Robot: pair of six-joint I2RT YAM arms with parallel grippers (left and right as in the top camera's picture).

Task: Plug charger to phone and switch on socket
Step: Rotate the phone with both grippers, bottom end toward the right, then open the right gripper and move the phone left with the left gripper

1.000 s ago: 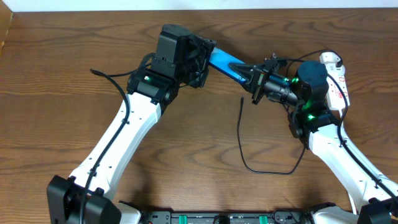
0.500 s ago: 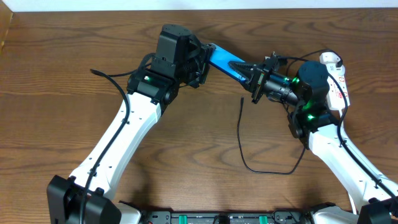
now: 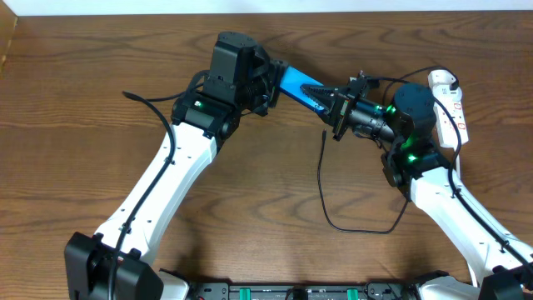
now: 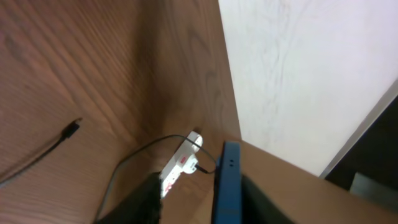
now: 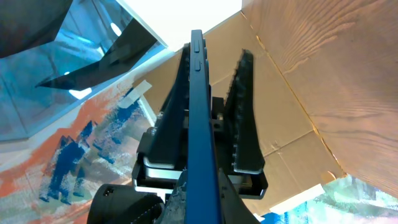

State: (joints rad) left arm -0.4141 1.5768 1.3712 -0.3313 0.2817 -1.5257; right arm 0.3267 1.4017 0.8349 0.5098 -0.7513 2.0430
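While I watch the overhead feed, the nearest thing to me is the one black cable (image 3: 321, 179). It lies loose on the table (image 3: 250, 192) in a hook-shaped bend between my two arms. Its plug tip (image 3: 324, 133) points away from me and touches only wood. Neither of the two claws is on it.

Just past that tip is the one phone (image 3: 300, 85), held slantwise between the arms with its blue face showing to the overhead camera. The right claw (image 3: 336, 107) is clamped tight on its right end, and on that wrist feed the phone runs edge-on straight out from the claw. The left claw (image 3: 268, 83) is at the other end, with its two fingers (image 5: 245, 118) standing one to each side of the phone. On the left wrist feed the phone sits edge-on between them. It is close against one finger, and a strip of wood shows between it and the other. I read those jaws as apart, around the phone and not clamped on it.

Farthest off, by the back right edge, the one white power strip (image 3: 452, 108) lies flat, well apart from the phone, with red marks along it. A thin black lead curls in at its far end. The white lump there may be the adapter, though the feed is too small for me to be sure.
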